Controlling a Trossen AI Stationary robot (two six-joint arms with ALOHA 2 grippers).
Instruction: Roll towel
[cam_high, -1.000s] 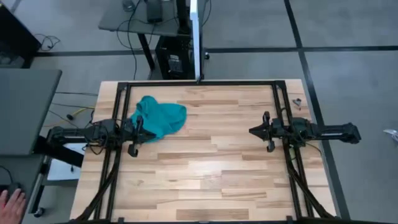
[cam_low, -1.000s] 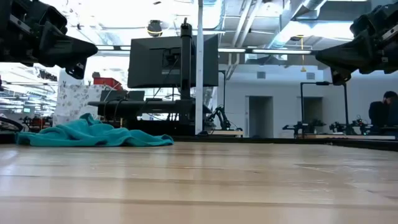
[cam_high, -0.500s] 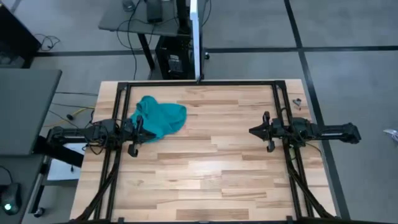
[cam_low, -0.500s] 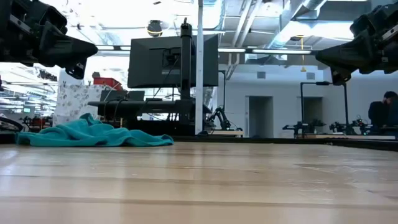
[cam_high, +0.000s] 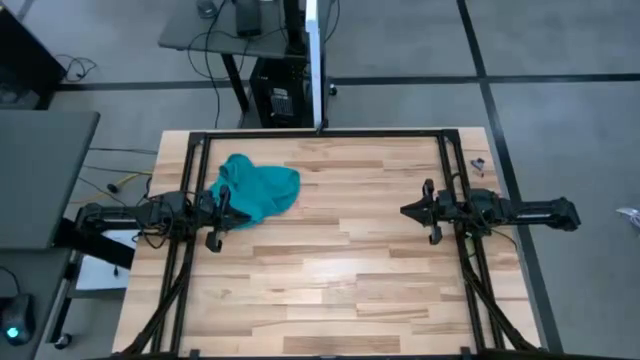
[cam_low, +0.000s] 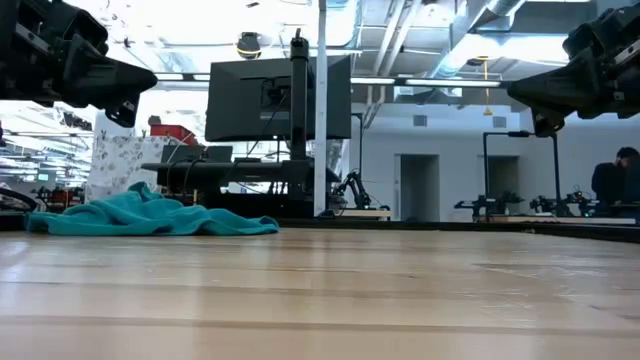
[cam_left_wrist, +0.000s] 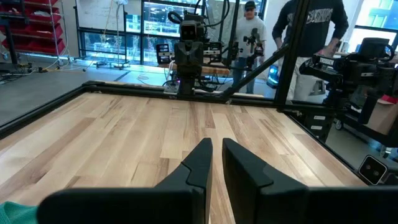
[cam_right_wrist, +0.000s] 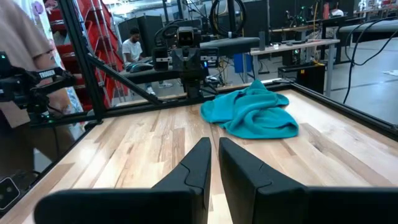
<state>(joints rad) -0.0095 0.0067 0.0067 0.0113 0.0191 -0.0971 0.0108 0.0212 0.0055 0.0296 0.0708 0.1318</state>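
On my left side I have the left tool (cam_high: 228, 210) hanging above the surface (cam_high: 330, 290), near its left edge and at about mid-depth. Through that arm's wrist camera its two fingers (cam_left_wrist: 200, 163) stand nearly together, with only a thin gap between them and nothing held.

Just beyond that tool lies the towel (cam_high: 256, 188), a teal cloth bunched in a loose, crumpled heap in the far left part of the surface. From overhead the tool's tip overlaps the heap's near-left edge; from table height the tool sits well above the cloth, not touching it. In the low view the towel (cam_low: 150, 215) rests flat on the wood with soft folds rising at its left end. In the right wrist view I see the towel (cam_right_wrist: 252, 114) across the surface, near the black frame rail.

The middle of the surface is bare light wood planks.

On my right, the right tool (cam_high: 412, 211) hangs above the surface near the right edge, pointing toward the left arm. Its fingers (cam_right_wrist: 199, 165) are likewise nearly together, gripping nothing.
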